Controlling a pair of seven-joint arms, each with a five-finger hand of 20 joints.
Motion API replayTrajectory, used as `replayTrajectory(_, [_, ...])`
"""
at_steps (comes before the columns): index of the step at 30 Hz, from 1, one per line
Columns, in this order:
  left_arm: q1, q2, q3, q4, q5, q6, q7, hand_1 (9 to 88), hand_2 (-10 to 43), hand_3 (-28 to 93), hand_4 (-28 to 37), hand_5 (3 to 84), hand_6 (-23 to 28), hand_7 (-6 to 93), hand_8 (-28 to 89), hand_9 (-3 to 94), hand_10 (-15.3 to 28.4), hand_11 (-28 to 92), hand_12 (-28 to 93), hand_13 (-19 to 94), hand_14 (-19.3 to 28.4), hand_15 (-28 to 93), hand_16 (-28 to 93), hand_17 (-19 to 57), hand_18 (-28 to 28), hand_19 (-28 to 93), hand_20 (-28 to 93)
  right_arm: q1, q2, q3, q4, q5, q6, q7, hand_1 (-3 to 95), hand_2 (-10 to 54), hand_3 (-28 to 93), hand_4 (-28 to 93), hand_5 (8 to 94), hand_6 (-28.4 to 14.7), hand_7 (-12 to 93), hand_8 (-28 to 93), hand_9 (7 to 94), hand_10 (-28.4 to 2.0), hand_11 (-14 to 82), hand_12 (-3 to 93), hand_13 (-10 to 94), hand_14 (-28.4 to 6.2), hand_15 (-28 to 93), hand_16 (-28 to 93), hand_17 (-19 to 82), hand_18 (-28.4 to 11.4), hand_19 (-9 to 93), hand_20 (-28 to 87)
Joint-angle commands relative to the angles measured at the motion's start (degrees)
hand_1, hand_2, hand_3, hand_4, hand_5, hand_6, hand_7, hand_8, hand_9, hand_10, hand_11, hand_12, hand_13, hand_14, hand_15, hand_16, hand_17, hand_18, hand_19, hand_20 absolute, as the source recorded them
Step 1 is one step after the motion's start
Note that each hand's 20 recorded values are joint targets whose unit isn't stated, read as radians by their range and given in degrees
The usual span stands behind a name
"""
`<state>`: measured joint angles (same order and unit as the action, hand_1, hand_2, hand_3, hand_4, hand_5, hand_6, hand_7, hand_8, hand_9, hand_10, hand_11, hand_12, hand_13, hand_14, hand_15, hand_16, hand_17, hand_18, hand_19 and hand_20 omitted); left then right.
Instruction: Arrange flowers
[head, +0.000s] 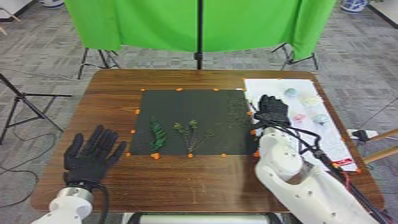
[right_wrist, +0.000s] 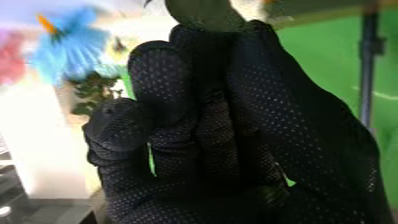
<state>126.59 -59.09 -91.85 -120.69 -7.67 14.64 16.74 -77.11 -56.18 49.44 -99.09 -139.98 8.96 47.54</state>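
Observation:
In the head view my right hand is over the boundary between the black mat and the white sheet. A thin green sprig is held in it, over the mat's right part. In the right wrist view my right hand has thumb and fingers closed together, pinching a green leaf at their tips. My left hand is held above the table's left with fingers straight. A dark green leafy stem and a branching sprig lie on the mat.
Pale blue, cream and pink flowers lie on the white sheet, with another bluish flower. Orange markers surround the mat. A green cloth hangs behind the wooden table.

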Motion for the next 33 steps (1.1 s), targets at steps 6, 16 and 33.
replayTrajectory(6, [2.13, -0.29, -0.40, -0.43, -0.42, 0.18, 0.64, 27.6, 15.1, 73, -28.3, 44.9, 7.1, 21.5, -11, 40.2, 15.2, 29, 14, 31, 15.0, 45, -6, -5.3, 15.0, 39, 18, -2.21, -1.36, -2.13, -12.95, -1.11, -2.10, -3.13, 65.6, -9.5, 69, -19, 78.9, 0.2, 40, 22, 90.0, -9.5, 12.6, 48.2, 80, -3.5, 46, 55, 46, -25.7, 92, 40])
replayTrajectory(16, [1.93, -0.39, -0.71, -0.23, -0.72, 0.40, 0.04, 27.5, 15.3, 73, -28.3, 44.9, 7.1, 21.4, -11, 40.2, 15.2, 29, 14, 31, 14.9, 45, -6, -5.2, 15.0, 39, 18, -7.31, -2.46, -3.88, -13.37, -1.62, -5.11, -3.36, 65.6, -9.5, 68, -18, 78.4, 0.0, 40, 22, 89.2, -9.3, 13.0, 48.7, 79, -3.9, 47, 54, 45, -25.9, 92, 40])
replayTrajectory(33, [0.76, -0.25, 0.47, 0.32, -1.09, 0.56, -0.94, 27.3, 15.2, 73, -28.3, 44.9, 7.1, 21.5, -11, 40.1, 15.2, 29, 14, 31, 15.1, 45, -6, -5.3, 15.0, 39, 18, -7.83, -6.85, -5.07, -10.98, -1.38, -7.33, -2.35, 64.9, -9.5, 66, -19, 75.7, -0.8, 41, 21, 87.2, -10.2, 16.5, 51.5, 77, -6.5, 52, 52, 44, -26.0, 93, 40])
